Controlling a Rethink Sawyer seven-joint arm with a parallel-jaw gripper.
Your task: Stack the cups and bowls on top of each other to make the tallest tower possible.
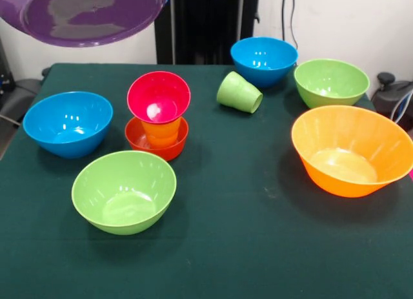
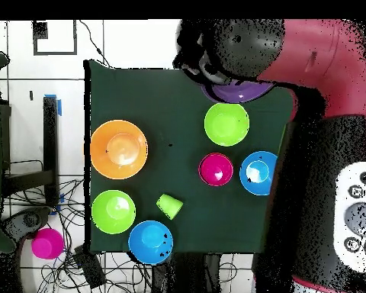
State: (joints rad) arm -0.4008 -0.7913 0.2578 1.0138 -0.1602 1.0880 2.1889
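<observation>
The tower stands left of centre: a small red-orange bowl [image 1: 157,142], an orange cup [image 1: 160,132] in it, and a magenta bowl [image 1: 159,96] on top, seen from above in the overhead view [image 2: 216,169]. The shallow purple bowl [image 1: 84,15] hangs in the air at the top left, above the table. In the overhead view it [image 2: 239,93] shows under the arm's end, where my gripper [image 2: 210,76] is mostly hidden. The light green cup [image 1: 239,92] lies on its side.
On the green table [image 1: 258,247] stand two blue bowls [image 1: 68,123] [image 1: 264,60], two light green bowls [image 1: 124,191] [image 1: 331,82] and the largest orange bowl [image 1: 353,150]. A magenta thing [image 2: 46,243] lies off the table among cables.
</observation>
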